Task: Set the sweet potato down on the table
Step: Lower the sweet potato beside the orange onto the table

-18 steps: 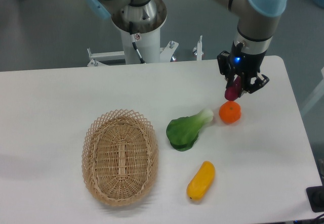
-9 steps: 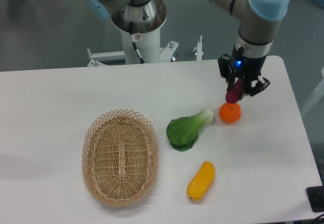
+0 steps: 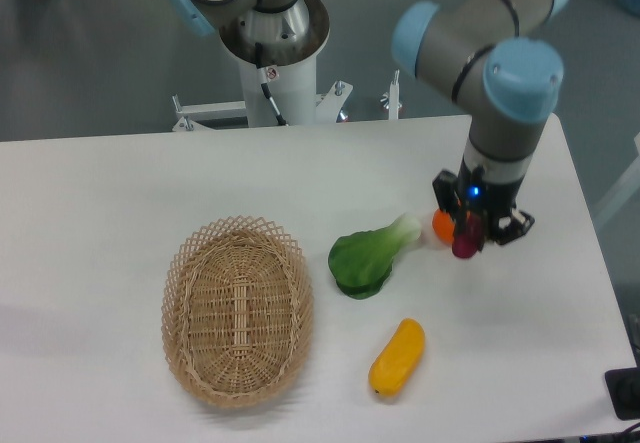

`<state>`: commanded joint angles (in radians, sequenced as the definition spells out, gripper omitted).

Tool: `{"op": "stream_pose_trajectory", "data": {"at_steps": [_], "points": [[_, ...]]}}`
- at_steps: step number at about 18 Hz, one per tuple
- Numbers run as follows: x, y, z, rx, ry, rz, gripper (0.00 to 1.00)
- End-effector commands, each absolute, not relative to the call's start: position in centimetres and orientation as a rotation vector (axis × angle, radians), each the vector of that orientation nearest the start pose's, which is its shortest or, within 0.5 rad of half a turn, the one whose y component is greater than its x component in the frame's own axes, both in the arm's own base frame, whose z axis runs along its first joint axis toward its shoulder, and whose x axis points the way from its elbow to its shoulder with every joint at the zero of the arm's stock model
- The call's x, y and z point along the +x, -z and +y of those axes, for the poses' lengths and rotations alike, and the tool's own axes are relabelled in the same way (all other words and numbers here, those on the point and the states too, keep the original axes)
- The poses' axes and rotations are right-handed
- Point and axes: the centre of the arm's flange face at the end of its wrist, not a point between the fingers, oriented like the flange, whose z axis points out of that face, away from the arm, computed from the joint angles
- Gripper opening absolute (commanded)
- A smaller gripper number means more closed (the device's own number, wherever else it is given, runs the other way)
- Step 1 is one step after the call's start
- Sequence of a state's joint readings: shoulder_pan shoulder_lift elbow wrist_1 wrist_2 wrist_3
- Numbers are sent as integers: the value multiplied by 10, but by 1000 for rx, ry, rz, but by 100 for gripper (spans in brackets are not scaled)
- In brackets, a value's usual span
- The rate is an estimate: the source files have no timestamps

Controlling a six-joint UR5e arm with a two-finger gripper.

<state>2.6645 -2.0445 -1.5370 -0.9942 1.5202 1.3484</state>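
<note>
My gripper [image 3: 470, 238] is shut on the dark purple-magenta sweet potato [image 3: 463, 244], which hangs end-down between the fingers, over the white table [image 3: 120, 183] at the right. I cannot tell if its lower tip touches the tabletop. The gripper hides most of the sweet potato. The gripper stands right in front of the round orange fruit [image 3: 441, 225] and covers most of it.
A green leafy vegetable [image 3: 368, 256] lies left of the gripper. A yellow-orange oblong vegetable [image 3: 397, 357] lies in front of it. An oval wicker basket [image 3: 238, 308] stands at the front left. The table's right edge [image 3: 590, 253] is close to the gripper.
The gripper has come down and slightly forward with the sweet potato, from above the orange fruit to just in front of it.
</note>
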Motion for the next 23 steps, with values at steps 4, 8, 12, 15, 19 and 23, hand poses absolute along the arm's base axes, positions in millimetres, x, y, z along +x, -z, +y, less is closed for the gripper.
{"op": "stream_pose_trajectory", "data": {"at_steps": [4,8,12,15,19,23], "points": [[-533,-243,432,-3022,-155,382,30],[-521,-215,431,-3019,-161,392,30],[-522,-209,432,-3021,-155,389,31],[-518,-205,437,-3018,-154,403,36],[-516,-207,437,-3017,-156,408,59],[-518,-215,439,-3010,-178,407,100]]}}
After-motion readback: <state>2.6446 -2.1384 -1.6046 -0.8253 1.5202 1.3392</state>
